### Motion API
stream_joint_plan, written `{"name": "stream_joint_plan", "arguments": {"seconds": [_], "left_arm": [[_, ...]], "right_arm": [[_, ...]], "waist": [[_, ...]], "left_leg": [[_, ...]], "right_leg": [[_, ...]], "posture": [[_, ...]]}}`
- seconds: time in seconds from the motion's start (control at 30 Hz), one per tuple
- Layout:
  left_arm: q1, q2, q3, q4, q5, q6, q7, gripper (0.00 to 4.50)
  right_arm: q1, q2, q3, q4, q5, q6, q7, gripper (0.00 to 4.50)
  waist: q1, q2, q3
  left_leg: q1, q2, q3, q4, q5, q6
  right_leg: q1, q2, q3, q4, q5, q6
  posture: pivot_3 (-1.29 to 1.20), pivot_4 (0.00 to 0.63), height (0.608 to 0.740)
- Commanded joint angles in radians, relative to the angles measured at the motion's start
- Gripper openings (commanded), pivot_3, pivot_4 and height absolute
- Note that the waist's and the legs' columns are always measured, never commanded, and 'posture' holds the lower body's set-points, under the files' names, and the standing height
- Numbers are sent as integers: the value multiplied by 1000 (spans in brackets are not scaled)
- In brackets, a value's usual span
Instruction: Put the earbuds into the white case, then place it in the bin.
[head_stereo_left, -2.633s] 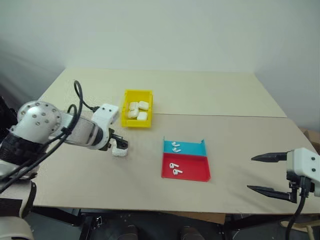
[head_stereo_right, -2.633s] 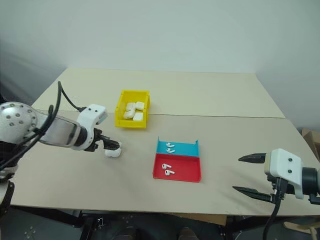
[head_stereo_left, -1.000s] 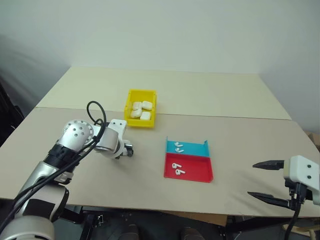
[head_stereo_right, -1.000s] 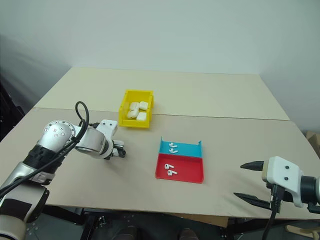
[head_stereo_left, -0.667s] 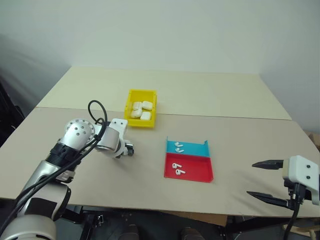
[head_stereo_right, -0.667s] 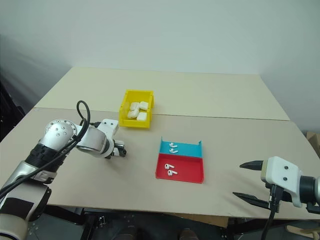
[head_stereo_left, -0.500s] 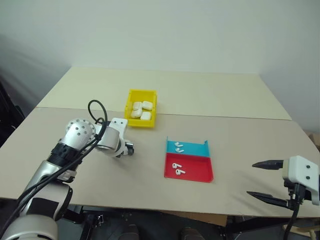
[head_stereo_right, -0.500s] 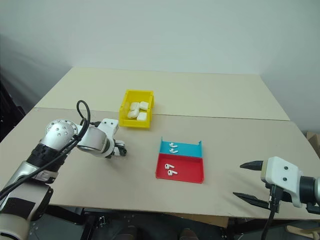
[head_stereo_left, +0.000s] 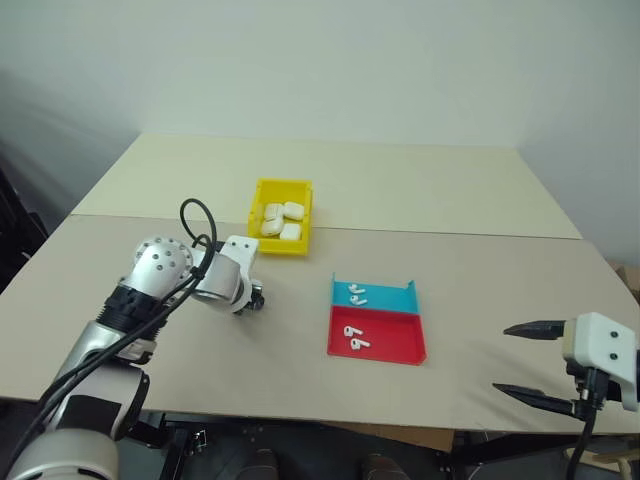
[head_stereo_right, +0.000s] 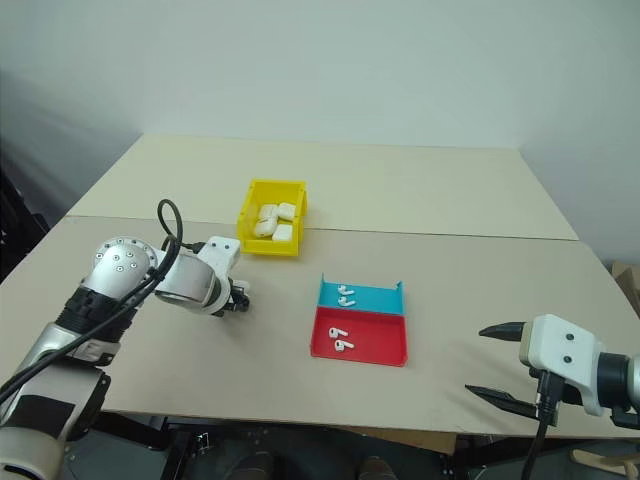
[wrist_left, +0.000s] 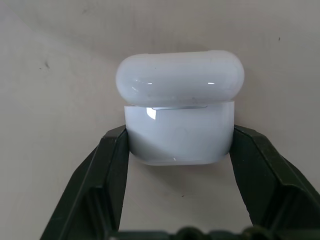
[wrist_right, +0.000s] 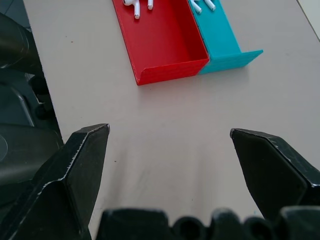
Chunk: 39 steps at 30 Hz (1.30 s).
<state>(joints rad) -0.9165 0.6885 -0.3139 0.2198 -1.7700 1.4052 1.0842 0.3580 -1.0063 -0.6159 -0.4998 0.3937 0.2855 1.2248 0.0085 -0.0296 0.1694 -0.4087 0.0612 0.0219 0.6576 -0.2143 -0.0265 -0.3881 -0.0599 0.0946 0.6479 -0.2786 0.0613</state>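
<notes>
The left gripper (wrist_left: 177, 165) has just clamped the white case (wrist_left: 179, 107), at nine o'clock from the tray (head_stereo_left: 375, 322), ready for loading earbuds (head_stereo_left: 352, 338).

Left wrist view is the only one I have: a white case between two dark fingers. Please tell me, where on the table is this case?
Observer: The white case sits on the table, nearer the robot than the yellow bin, held by the left gripper.
Operator: Is the bin already used?
Observer: Yes, several white cases lie inside it.
Operator: And where are the earbuds?
Observer: Two earbuds lie in the red half of the tray and two earbuds in its blue half.
Operator: What does the other arm do?
Observer: The right gripper is open, at the table's near right edge.
</notes>
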Motion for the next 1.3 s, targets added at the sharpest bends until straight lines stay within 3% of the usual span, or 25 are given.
{"name": "stream_joint_plan", "arguments": {"seconds": [0.03,0.2,0.27,0.33,0.47,0.6,0.73,0.83,1.1,1.3], "left_arm": [[-75,63,68,-119,27,52,-142,2746],[-15,189,139,-448,327,-50,-559,2746],[116,265,104,-612,631,-351,-820,2746],[219,280,107,-668,803,-554,-1015,2746],[414,169,144,-601,1099,-1061,-1328,2746],[480,43,156,-477,1235,-1338,-1528,2746],[525,-161,213,-376,1229,-1531,-1603,2746],[567,-322,260,-276,1178,-1723,-1757,2746],[688,-314,253,-291,1065,-1745,-2188,2746],[737,-235,297,-325,991,-1701,-2414,2746]], "right_arm": [[-8,-3,-31,-15,4,-12,0,4500],[-51,-45,-52,-24,39,30,10,4500],[-89,-72,-42,-28,43,25,18,4500],[-147,-97,-17,-26,53,-2,26,4500],[-282,-142,57,-38,74,-20,25,4500],[-382,-167,142,-52,67,-53,26,4500],[-468,-189,243,-75,59,-29,5,4500],[-545,-296,355,-110,47,105,3,4500],[-914,-281,702,-204,61,406,-36,4500],[-1145,-152,978,-232,-25,604,-45,4500]], "waist": [[1,0,0],[-2,0,0],[-8,2,-1],[-11,2,-1],[-4,1,-1],[4,0,-1],[3,1,-1],[3,3,-2],[-22,3,-2],[-27,4,-2]], "left_leg": [[0,0,0,0,0,0],[-1,0,0,-1,1,-5],[-1,0,1,-2,2,-7],[4,0,2,-7,3,-9],[3,1,2,-9,6,-11],[1,1,1,-9,5,-9],[-1,1,2,-7,3,-5],[-3,2,3,-5,1,-2],[-2,3,3,-4,1,-2],[-2,5,3,-4,1,-2]], "right_leg": [[0,0,0,0,0,0],[-1,0,0,-2,0,0],[-1,0,0,-2,0,0],[1,0,1,-3,0,0],[0,0,0,-4,1,-2],[0,0,-1,-6,2,-2],[-1,0,0,-7,2,-1],[-2,0,0,-6,2,-1],[-2,1,0,-3,2,-1],[-4,2,0,-2,1,-2]], "posture": [[0,150,740],[0,150,740],[0,150,740],[0,150,740],[0,150,740],[0,150,740],[0,150,740],[0,150,740],[0,150,740],[0,150,740]]}}
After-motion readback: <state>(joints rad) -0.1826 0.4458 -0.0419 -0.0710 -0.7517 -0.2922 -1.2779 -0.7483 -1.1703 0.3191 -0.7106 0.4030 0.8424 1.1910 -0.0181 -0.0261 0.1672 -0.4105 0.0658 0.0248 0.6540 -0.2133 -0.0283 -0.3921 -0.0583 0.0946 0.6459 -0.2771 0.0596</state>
